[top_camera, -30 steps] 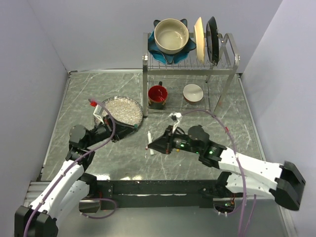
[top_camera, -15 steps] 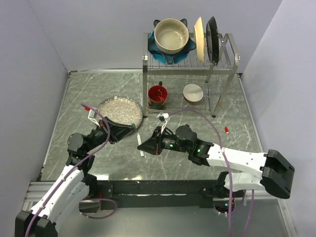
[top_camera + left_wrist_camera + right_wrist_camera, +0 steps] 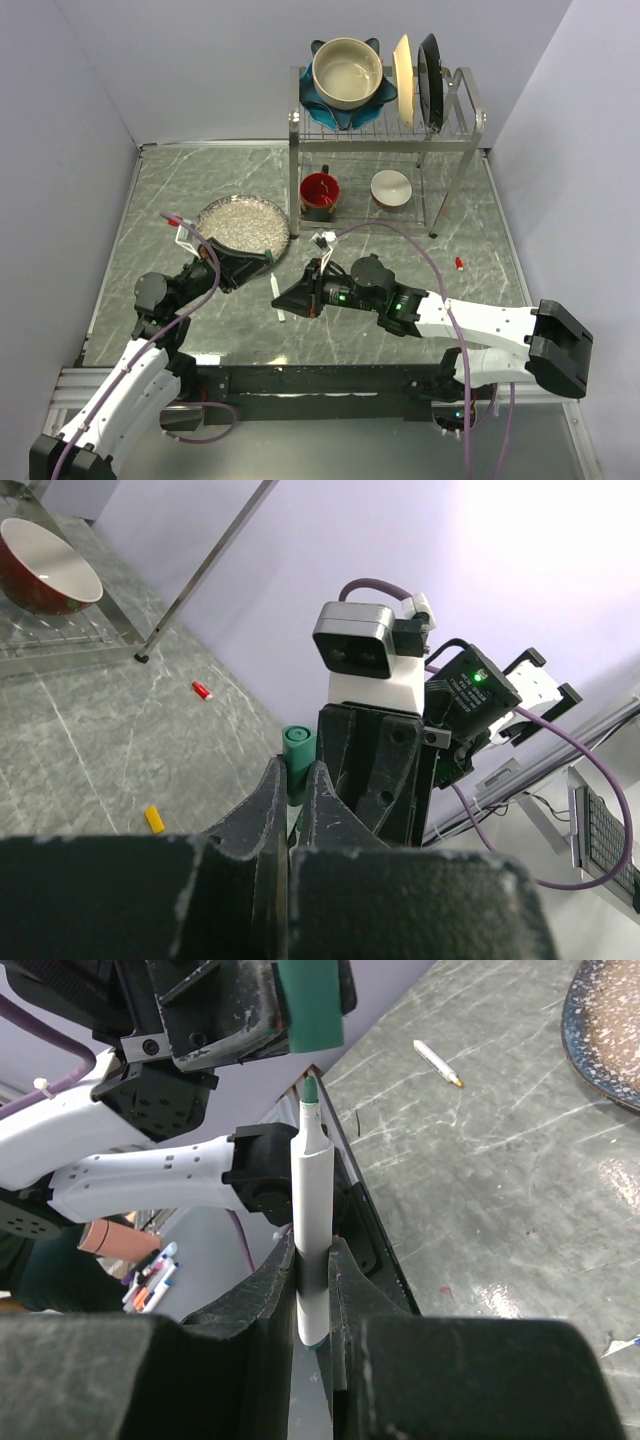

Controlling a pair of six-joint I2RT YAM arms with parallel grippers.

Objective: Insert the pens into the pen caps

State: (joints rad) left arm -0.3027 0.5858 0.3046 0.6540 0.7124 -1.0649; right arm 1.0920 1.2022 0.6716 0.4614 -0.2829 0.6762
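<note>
Left fingers [image 3: 262, 815] pinched green cap [image 3: 297, 752]; right fingers [image 3: 265, 1295] pinched green pen [image 3: 309, 1200], tip near cap, apart. Beige bowl [image 3: 347, 70] nested in blue bowl [image 3: 313, 95] atop rack [image 3: 470, 125]; red bowl [image 3: 319, 190], white bowl [image 3: 390, 187] beneath.

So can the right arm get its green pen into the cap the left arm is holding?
Probably yes. The green pen in the right end effector points its tip at the green cap held by the left end effector, nearly in line, with nothing between them.

Robot lab cell: plain white walls [image 3: 200, 60] box in marble tabletop [image 3: 180, 180], staged dish rack [image 3: 450, 143].
</note>
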